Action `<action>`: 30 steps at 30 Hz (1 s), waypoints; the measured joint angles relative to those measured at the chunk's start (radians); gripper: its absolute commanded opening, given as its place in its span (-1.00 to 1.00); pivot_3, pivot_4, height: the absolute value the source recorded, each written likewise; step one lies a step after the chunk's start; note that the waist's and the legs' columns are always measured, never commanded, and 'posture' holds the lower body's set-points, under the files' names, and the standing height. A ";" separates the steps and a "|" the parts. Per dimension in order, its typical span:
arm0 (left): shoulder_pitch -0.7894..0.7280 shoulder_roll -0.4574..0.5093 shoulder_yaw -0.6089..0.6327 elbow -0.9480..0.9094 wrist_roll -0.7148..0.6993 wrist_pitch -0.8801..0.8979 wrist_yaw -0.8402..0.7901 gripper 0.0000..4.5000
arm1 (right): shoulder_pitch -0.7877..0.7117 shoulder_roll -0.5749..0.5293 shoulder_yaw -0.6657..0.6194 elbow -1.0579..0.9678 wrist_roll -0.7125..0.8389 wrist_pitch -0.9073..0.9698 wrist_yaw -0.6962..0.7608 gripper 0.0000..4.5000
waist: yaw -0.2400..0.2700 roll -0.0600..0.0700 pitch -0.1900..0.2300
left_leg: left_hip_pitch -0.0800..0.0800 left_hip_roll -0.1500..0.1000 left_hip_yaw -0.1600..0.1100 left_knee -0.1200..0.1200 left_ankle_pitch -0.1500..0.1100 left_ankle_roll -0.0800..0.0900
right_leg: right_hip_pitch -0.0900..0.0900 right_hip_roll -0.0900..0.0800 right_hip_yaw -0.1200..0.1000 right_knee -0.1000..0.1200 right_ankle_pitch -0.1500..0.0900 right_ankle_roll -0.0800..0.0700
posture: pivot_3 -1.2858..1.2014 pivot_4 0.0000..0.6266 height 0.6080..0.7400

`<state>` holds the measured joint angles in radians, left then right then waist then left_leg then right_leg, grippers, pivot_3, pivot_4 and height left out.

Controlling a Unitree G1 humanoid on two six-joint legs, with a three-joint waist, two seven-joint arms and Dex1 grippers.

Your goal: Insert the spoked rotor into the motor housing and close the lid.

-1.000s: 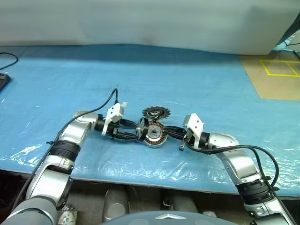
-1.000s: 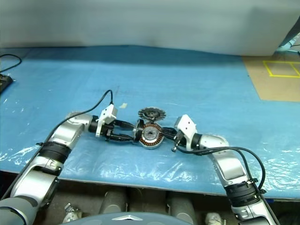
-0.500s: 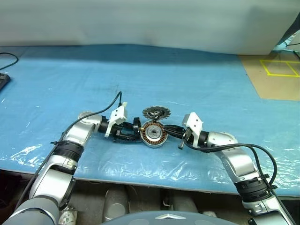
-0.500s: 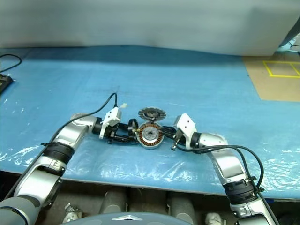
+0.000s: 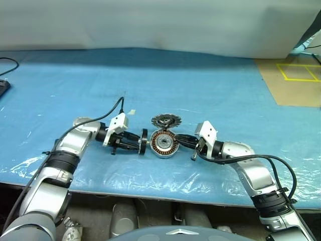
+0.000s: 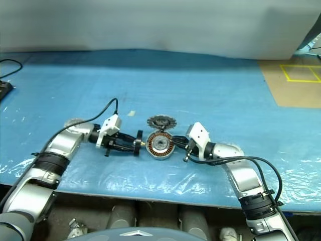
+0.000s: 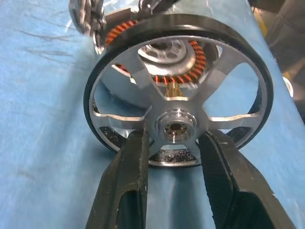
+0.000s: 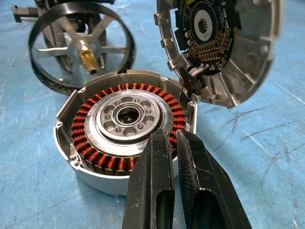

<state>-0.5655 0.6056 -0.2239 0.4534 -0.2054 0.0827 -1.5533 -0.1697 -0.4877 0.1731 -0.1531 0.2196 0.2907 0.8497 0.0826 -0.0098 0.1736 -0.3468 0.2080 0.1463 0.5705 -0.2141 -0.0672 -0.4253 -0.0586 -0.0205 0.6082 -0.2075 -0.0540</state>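
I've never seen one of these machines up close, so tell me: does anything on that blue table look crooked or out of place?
The lid stands tilted up, hinged open at the motor housing's edge rather than lying flat. The spoked rotor is held on edge beside the housing, not in it. Nothing looks spilled or broken.

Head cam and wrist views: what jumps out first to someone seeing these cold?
The motor housing with its ring of copper windings sits open in the middle of the blue table cover, the right gripper shut on its near rim. Just left of it the left gripper holds the spoked rotor upright, brass shaft toward the housing. The finned lid stands tilted up behind the housing.
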 measured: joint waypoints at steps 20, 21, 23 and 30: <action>-0.217 0.050 -0.146 0.017 -0.010 -0.102 -0.056 -0.38 | -0.020 0.007 0.018 0.021 -0.006 -0.095 0.056 -0.90 | -0.012 0.000 0.000 | -0.001 0.000 0.000 0.000 0.000 0.000 | 0.000 0.000 0.000 0.000 0.000 0.000 | 0.03 -0.52 1.00; -0.224 0.050 -0.159 0.022 -0.010 -0.107 -0.056 -0.38 | -0.019 0.007 0.017 0.021 -0.006 -0.102 0.060 -0.90 | -0.012 0.000 0.000 | -0.001 0.000 0.000 0.000 0.000 0.000 | 0.000 0.000 0.000 0.000 0.000 0.000 | 0.03 -0.52 1.00; -0.238 0.038 -0.175 0.040 -0.010 -0.116 -0.056 -0.38 | -0.013 0.007 0.010 0.021 -0.003 -0.113 0.064 -0.90 | -0.012 0.000 0.000 | -0.001 0.000 0.000 0.000 0.000 0.000 | 0.000 0.000 0.000 0.000 0.000 0.000 | 0.03 -0.52 1.00; -0.285 -0.019 -0.190 0.110 0.017 -0.141 -0.057 -0.38 | 0.009 0.007 -0.012 0.023 0.023 -0.138 0.076 -0.90 | -0.012 0.000 0.000 | -0.001 0.000 0.000 0.001 0.000 0.000 | 0.000 0.000 0.000 0.000 0.000 0.000 | 0.03 -0.52 1.00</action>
<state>-0.8502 0.5864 -0.4144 0.5634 -0.1885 -0.0581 -1.6100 -0.1604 -0.4804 0.1607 -0.1304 0.2423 0.1531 0.9259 0.0708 -0.0099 0.1737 -0.3482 0.2075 0.1462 0.5710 -0.2140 -0.0672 -0.4254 -0.0586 -0.0206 0.6082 -0.2075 -0.0540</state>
